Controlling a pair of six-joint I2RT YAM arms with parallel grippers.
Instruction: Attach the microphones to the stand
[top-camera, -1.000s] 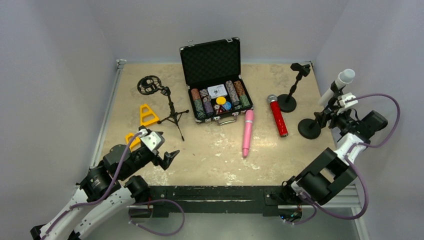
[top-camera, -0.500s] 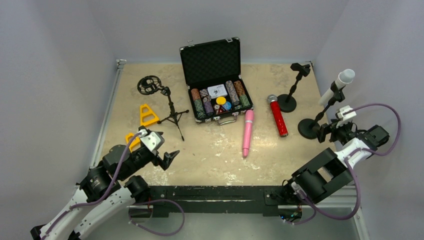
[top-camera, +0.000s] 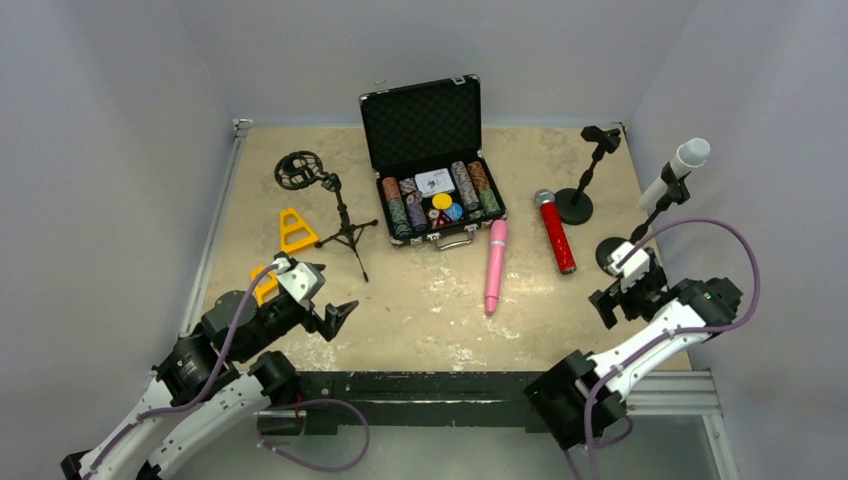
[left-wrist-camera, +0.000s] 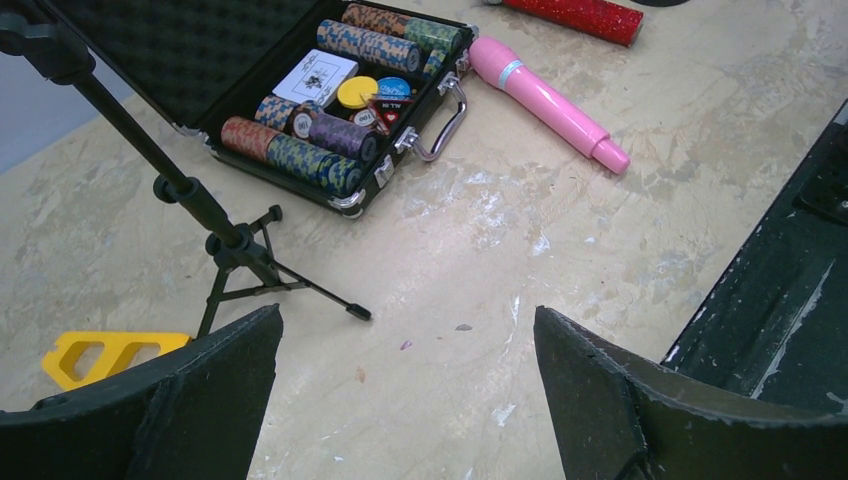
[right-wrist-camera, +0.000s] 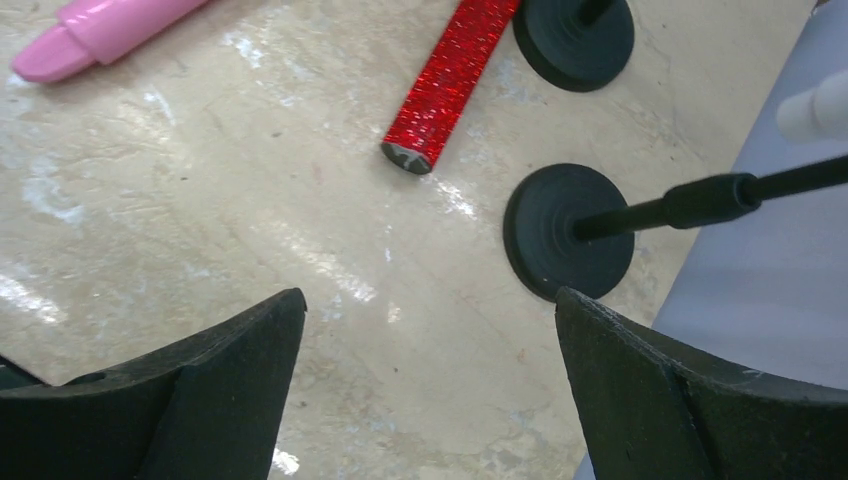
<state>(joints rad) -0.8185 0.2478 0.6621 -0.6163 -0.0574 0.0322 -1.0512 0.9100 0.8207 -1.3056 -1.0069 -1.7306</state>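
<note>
Presently, the table (top-camera: 430, 310) carries an open poker chip case (top-camera: 430, 150) at the middle of its far edge. The right gripper (right-wrist-camera: 430, 390) has its jaws wide and empty. It hovers near the right edge, just beside the round-base stand (right-wrist-camera: 568, 232) that bears the white microphone (top-camera: 680, 165), which sits clipped in and tilted. The left gripper (left-wrist-camera: 405, 390), also wide and empty, sits toward the near-left corner.

A second round-base stand (top-camera: 575, 205), its clip vacant, stands toward the far-right corner. A tripod stand (top-camera: 340, 215) is left of the case. The glittery red microphone (top-camera: 555, 232) lies flat beside the vacant stand, and the pink microphone (top-camera: 495, 265) lies flat by the case handle.

Judgement: both are rigid, probably light and apt to roll, and the pink barrel looks slippery. Grasp across mid-barrel.
</note>
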